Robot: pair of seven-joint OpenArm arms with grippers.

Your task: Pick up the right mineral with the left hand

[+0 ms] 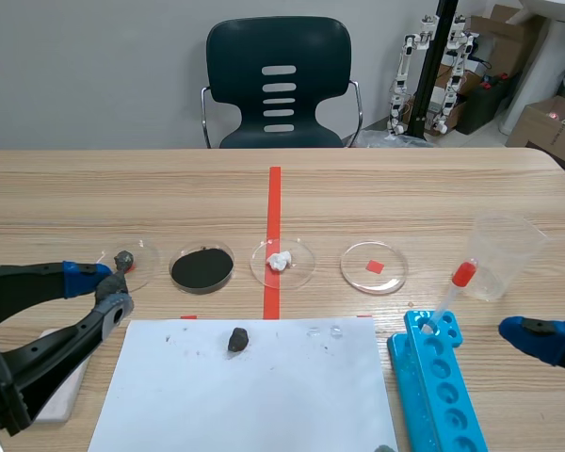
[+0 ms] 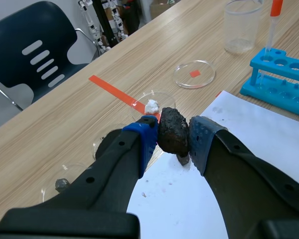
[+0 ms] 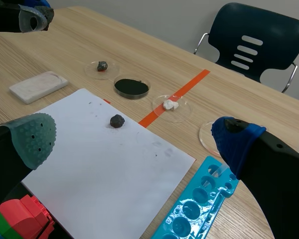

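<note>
Left tool [image 1: 108,289] clamped on a dark mineral [image 2: 173,130], just off the left edge of the white paper [image 1: 264,405] and, by judgement, clear of the tabletop [image 1: 405,198]. Both pads [image 2: 144,137] touch the lump on its narrow flanks. Its long axis runs across their closing line, so it sits squarely between the tips, not ahead of them. A second dark mineral [image 1: 238,339] lies on the paper near its far edge (the clamped lump is taken to be the right-hand one the task names). Right tool [image 3: 133,135], fingers apart and holding nothing, stands off the paper's right side and is the nearer arm. The lump is already lifted well clear of the table, and the left arm is holding still.
</note>
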